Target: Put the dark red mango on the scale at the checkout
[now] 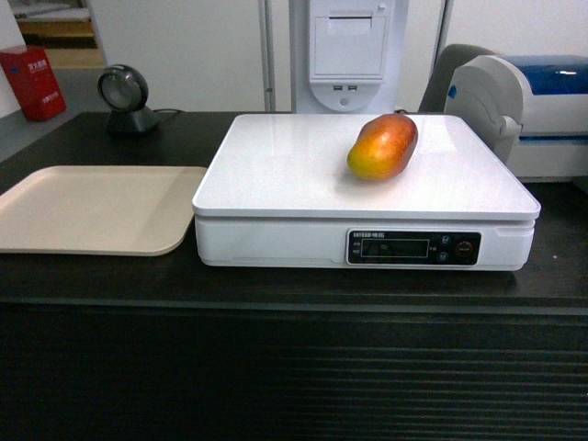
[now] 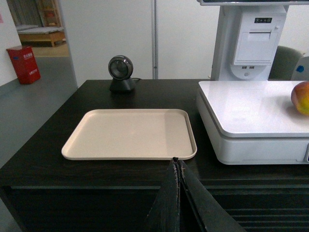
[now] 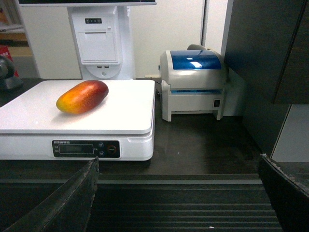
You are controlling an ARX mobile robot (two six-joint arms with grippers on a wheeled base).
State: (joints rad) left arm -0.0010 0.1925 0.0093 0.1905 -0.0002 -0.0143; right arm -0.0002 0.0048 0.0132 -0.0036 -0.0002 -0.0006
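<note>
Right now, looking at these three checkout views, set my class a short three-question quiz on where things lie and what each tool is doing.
1. True or false: the dark red mango lies on the beige tray.
2. Multiple choice: the left tool has its fingers A) spread wide, B) closed together, C) around the mango.
3. Fill in: to the right of the scale on the checkout stands a white machine with a ____ lid.

Key
1. False: it lies on the scale's white plate, and the tray holds nothing.
2. B.
3. Blue. The right tool is spread wide, holding nothing.
</note>
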